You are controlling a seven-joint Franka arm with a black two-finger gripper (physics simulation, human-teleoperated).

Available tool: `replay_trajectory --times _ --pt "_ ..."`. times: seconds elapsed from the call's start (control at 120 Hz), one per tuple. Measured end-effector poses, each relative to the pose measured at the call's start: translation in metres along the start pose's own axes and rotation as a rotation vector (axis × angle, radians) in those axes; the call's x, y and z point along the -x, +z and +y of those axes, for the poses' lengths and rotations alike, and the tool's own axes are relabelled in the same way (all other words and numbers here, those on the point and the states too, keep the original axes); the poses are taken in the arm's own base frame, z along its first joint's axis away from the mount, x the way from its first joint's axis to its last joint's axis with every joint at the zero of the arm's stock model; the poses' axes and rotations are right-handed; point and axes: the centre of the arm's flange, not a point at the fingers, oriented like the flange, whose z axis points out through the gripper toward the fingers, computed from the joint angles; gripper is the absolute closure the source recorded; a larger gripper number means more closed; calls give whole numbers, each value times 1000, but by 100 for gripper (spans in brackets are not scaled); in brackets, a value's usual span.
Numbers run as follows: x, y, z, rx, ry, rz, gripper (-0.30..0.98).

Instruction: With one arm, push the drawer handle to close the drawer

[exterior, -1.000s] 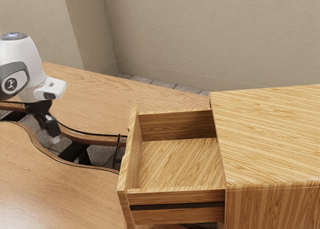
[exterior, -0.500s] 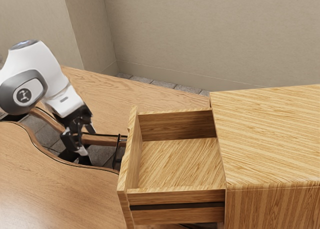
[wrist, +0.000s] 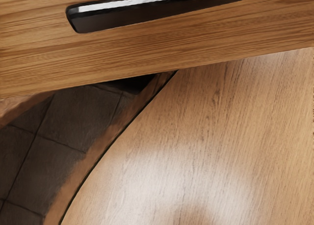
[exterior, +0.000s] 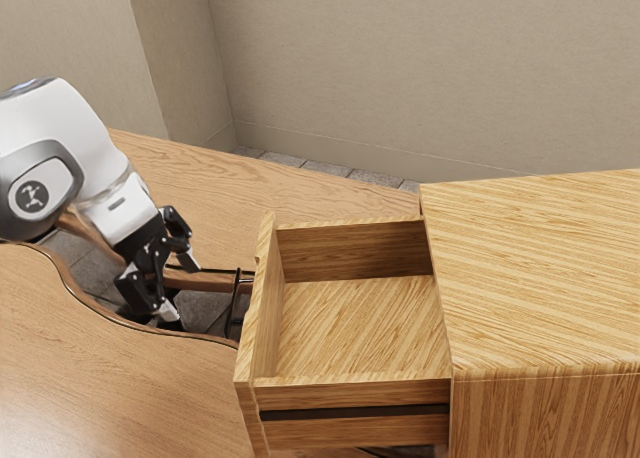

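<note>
In the exterior view my gripper (exterior: 181, 286) is open, its two fingers spread apart with nothing between them. It points toward the dark drawer handle (exterior: 235, 300), with a gap between them. That handle is mounted on the outer face of the wooden drawer (exterior: 254, 343), which is pulled well out of its cabinet (exterior: 540, 268). The drawer's inside looks bare. In the wrist view the black handle (wrist: 142, 10) runs along the drawer front (wrist: 147, 48).
A wooden table (exterior: 110, 378) with a curved cutout lies under the arm and around the drawer. Tiled floor (wrist: 64, 122) is visible through the cutout. A beige wall (exterior: 400, 68) stands behind.
My hand has come from the exterior view's left toward the handle and turned, then drawn slightly back left. Its fingers now show spread apart. Drawer and cabinet have not moved.
</note>
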Motion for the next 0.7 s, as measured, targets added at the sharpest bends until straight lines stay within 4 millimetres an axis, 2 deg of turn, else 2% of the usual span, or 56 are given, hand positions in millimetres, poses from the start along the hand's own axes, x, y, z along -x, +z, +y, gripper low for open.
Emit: replay_trajectory --times 0.133,0.258,0.5,0.7 --pt "-10 0 3 -1 -45 28 43" --pt "-23 -9 16 -23 -50 47 62" --pt "-28 -14 48 -25 -70 57 74" --pt "-34 -10 41 -19 -120 64 77"
